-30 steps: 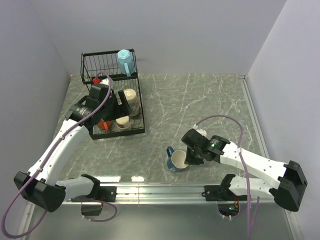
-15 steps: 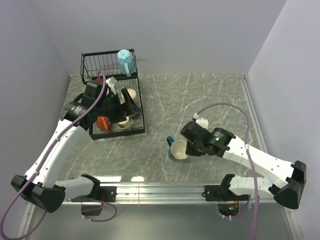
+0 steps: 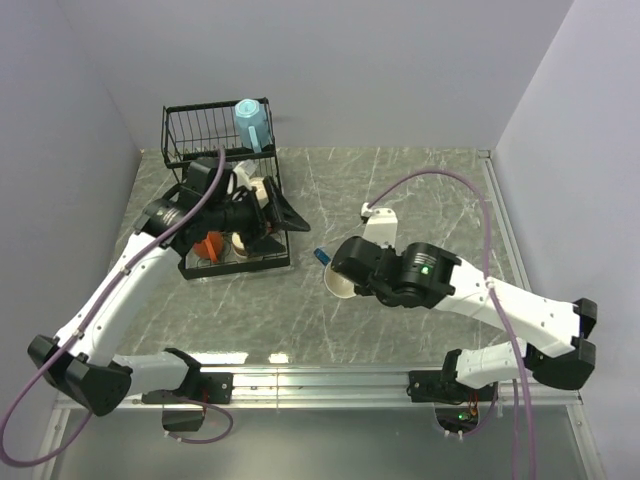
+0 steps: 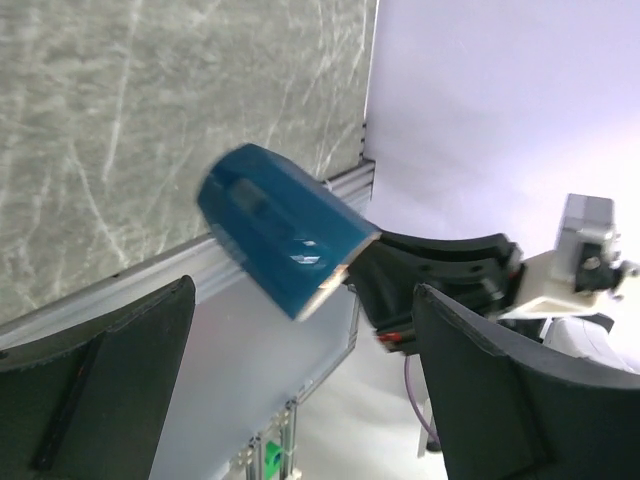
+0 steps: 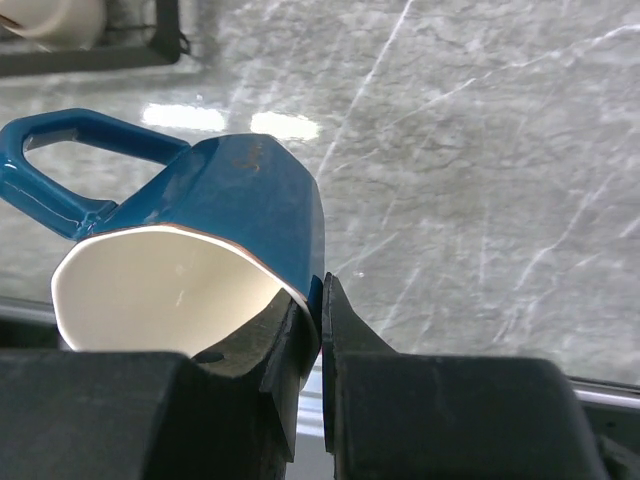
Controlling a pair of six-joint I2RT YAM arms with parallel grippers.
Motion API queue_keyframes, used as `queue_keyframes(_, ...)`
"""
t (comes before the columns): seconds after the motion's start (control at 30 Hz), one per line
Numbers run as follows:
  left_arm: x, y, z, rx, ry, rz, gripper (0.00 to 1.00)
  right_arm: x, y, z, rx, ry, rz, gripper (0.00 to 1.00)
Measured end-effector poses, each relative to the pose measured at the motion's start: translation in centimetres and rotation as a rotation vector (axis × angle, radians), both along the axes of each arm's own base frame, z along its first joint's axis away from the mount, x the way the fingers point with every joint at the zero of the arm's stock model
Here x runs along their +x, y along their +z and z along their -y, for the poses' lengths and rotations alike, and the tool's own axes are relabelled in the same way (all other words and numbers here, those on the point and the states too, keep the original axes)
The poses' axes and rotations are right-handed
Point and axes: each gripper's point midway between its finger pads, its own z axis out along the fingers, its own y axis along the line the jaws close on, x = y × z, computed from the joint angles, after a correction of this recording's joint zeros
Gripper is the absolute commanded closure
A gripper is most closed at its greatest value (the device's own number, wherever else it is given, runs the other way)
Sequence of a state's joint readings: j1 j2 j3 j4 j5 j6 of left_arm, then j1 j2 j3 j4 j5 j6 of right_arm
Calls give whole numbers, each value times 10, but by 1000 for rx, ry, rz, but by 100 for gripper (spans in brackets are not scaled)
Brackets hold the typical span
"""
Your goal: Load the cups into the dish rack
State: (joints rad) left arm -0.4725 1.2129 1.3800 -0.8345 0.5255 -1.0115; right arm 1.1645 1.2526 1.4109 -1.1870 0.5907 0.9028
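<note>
While the right fingers [image 5: 335, 340] are clamped on the wall of the dark blue mug [image 5: 215, 215], 1 finger sits inside the cream-white bowl and the other against the blue outside, just below the rim. The mug is tipped on its side in that grip, its handle pointing to the upper left of the right wrist view and its mouth toward the camera. In the top view the mug [image 3: 337, 278] hangs over the counter [image 3: 420, 200] near the centre of the frame, just right of the rack's lower right corner, not touching the rack [image 3: 200, 125].

The left fingers [image 3: 290, 215] stand wide apart with nothing between them. They reach out past the right side of the rack and point toward the mug, near it but apart from it. In the left wrist view the 2 black fingers [image 4: 110, 370] fill the lower corners, and the mug [image 4: 285, 228] shows beyond them in the middle of the frame, tilted, with the right arm's dark wrist just behind it.

The rack stands at the upper left of the counter. A light blue mug [image 3: 252, 125] sits at the right end of its upper shelf. On the lower tier an orange-red mug [image 3: 208, 245] and a cream mug [image 3: 263, 193] show beside the left arm, which hides part of that tier.
</note>
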Motion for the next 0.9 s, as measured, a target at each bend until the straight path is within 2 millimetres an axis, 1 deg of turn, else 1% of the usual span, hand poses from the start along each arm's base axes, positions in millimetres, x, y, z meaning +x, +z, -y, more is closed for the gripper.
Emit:
queue_keyframes(0.13, -1, 1, 19, 18, -39, -24, 7, 2, -9, -4, -75, -2, 0, 100)
queue_keyframes(0.23, -3, -3, 31, 54, -49, -40, 9, 6, -7, -6, -96, -19, 15, 100)
queue_keyframes(0.37, -7, -15, 32, 89, -32, -77, 11, 12, 10, -8, -76, -37, 55, 100)
queue_keyframes(0.47, -8, -27, 31, 116, -18, -100, 15, 17, 26, -9, -51, -53, 93, 100)
queue_keyframes(0.5, -8, -29, 32, 115, -16, -107, 17, 18, 28, -8, -52, -50, 97, 100)
queue_keyframes(0.57, -8, -29, 35, 114, -17, -102, 17, 17, 26, -6, -70, -48, 94, 100)
queue_keyframes(0.67, -4, -36, 39, 135, -7, -116, 17, 19, 22, -7, -94, -47, 91, 100)
queue_keyframes(0.8, 8, -41, 43, 159, 27, -124, 17, 21, 19, -13, -102, -50, 90, 100)
queue_keyframes(0.87, 14, -38, 44, 160, 38, -112, 19, 22, 19, -14, -102, -50, 89, 100)
queue_keyframes(0.9, 16, -36, 45, 157, 41, -107, 24, 22, 19, -14, -102, -50, 89, 100)
